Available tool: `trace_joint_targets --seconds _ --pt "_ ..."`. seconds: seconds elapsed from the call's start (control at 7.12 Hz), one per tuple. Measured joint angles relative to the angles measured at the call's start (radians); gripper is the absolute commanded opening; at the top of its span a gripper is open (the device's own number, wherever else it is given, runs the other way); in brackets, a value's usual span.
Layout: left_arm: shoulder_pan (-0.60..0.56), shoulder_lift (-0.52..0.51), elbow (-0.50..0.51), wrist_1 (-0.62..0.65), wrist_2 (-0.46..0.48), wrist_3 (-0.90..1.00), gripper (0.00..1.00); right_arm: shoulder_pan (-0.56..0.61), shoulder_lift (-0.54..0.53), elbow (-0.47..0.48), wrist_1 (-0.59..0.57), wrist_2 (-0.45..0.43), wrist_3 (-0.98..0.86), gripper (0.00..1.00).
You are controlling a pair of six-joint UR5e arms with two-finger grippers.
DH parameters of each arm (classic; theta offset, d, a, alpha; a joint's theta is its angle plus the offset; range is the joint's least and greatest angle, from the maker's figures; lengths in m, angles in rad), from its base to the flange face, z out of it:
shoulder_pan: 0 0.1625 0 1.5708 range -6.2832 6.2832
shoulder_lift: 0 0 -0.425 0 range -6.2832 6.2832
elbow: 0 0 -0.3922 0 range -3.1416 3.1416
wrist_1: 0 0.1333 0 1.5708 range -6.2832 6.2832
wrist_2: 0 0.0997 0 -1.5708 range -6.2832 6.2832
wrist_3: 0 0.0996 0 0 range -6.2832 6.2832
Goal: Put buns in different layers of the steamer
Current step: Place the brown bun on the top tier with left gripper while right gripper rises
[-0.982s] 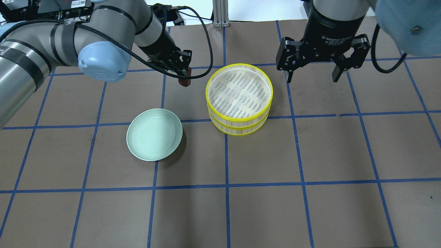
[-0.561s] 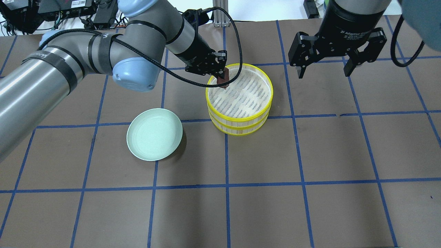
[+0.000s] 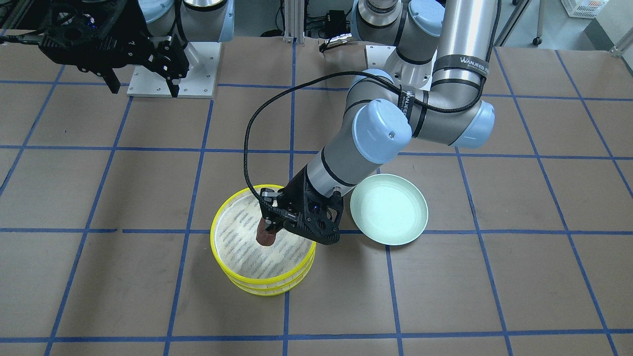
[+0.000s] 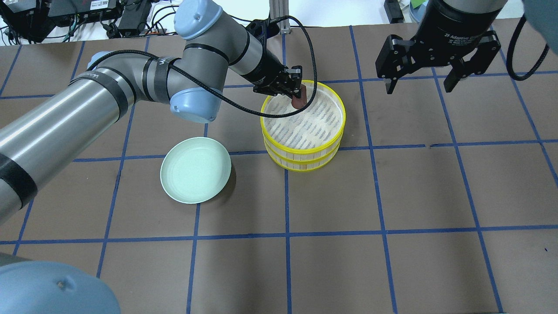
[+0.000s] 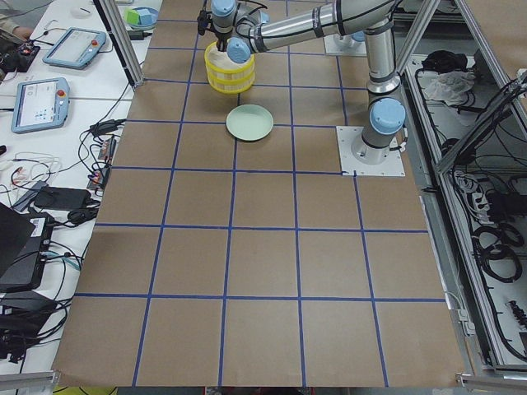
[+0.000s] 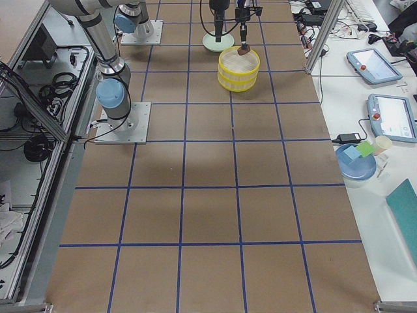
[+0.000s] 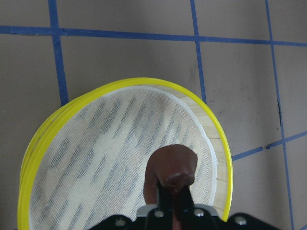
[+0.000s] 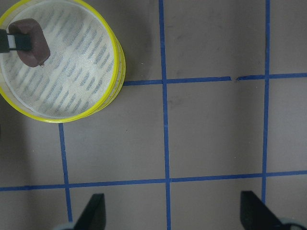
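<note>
Left gripper point(image 4: 299, 90) was closed tight on the brown bun point(image 4: 299, 101), holding it over the mesh of the top steamer tray point(image 4: 332, 131), close to its rim. Right gripper point(image 4: 418, 85) hung wide open and empty, well apart from that tray.

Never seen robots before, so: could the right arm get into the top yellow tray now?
Probably yes. The right arm's fingers hang open and empty off to one side. The left arm's fingers hold the brown bun over the top tray, leaving its right side free.
</note>
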Motion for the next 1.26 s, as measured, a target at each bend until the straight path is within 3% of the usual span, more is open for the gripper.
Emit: trace_joint_targets --seconds 0.56,0.84,1.26 --pt "0.000 0.027 0.015 -0.042 0.034 0.003 1.00 0.001 -0.001 0.000 -0.010 -0.008 0.001 1.00" --pt "0.017 0.066 0.017 -0.143 0.183 0.050 1.00 0.001 -0.002 0.000 -0.005 -0.011 0.001 1.00" --pt "0.156 0.167 0.024 -0.313 0.379 0.216 1.00 0.001 -0.006 0.000 0.005 -0.011 0.001 1.00"
